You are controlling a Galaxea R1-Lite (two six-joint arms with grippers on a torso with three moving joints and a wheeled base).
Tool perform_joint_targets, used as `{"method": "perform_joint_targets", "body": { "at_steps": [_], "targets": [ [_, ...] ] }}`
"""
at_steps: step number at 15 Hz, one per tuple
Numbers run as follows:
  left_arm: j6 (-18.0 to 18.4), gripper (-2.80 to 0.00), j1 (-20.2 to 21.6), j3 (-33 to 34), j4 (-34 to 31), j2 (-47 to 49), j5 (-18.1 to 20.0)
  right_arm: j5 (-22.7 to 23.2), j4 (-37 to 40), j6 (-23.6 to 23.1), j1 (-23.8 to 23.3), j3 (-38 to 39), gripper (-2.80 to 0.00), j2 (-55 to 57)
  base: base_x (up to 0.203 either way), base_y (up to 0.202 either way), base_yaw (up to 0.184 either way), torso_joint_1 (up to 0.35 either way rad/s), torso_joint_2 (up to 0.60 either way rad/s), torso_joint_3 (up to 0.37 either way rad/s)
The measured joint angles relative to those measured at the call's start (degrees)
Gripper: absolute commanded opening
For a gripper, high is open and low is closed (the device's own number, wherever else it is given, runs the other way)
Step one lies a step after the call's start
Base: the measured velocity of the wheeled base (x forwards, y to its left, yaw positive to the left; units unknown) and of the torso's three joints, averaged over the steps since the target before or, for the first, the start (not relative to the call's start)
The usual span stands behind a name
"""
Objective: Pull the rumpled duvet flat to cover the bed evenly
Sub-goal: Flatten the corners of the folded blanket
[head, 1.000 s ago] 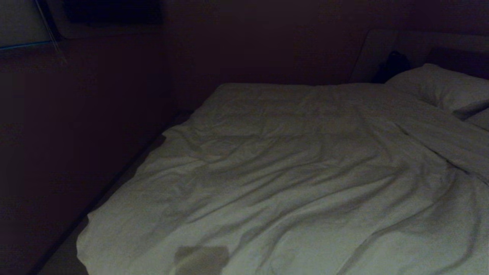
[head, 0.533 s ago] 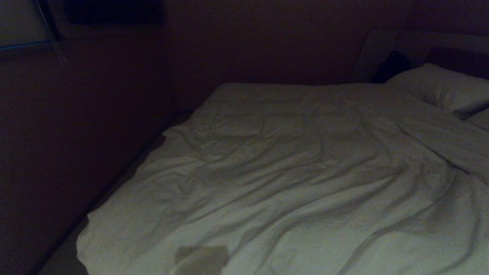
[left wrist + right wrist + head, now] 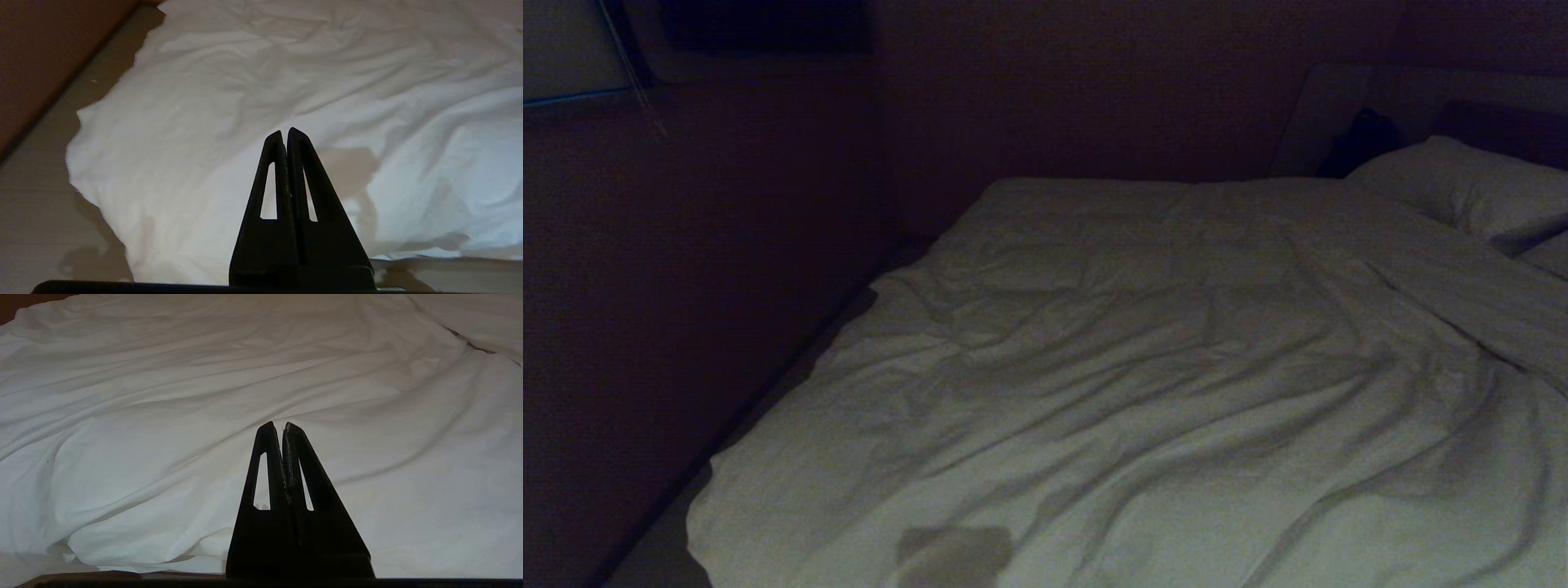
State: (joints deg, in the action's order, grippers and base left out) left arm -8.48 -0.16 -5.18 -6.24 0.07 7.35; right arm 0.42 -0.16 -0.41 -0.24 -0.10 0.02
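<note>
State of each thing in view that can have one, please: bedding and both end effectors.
duvet: spread over the bed, rumpled with long creases
pillow: lying at the head end, not covered
left end effector: shut, empty, above the duvet corner
right end effector: shut, empty, above the duvet

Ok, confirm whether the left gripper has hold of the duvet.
No: in the left wrist view the left gripper is shut with nothing between its fingers, poised above the duvet near its corner.
</note>
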Motion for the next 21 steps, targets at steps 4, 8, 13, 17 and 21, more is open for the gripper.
{"method": "perform_joint_targets", "body": {
  "at_steps": [4,8,13,17,21],
  "targets": [
    [4.8,-2.80,0.0,2.3,8.4,0.0,-1.5,0.0,0.0,0.0,0.0,0.0,-2.80,0.0,0.000,0.000,0.000,0.000,0.00,0.000],
    [10.0,-2.80,0.0,4.5,20.0,0.0,-1.7,0.0,0.0,0.0,0.0,0.0,-2.80,0.0,0.000,0.000,0.000,0.000,0.00,0.000],
    [10.3,-2.80,0.0,5.1,17.1,0.0,-1.6,0.0,0.0,0.0,0.0,0.0,-2.80,0.0,0.000,0.000,0.000,0.000,0.00,0.000],
    [9.7,-2.80,0.0,5.1,12.2,0.0,-3.2,0.0,0.0,0.0,0.0,0.0,-2.80,0.0,0.000,0.000,0.000,0.000,0.00,0.000],
    [10.0,-2.80,0.0,5.1,9.0,0.0,-6.0,0.0,0.0,0.0,0.0,0.0,-2.80,0.0,0.000,0.000,0.000,0.000,0.00,0.000]
  ]
}}
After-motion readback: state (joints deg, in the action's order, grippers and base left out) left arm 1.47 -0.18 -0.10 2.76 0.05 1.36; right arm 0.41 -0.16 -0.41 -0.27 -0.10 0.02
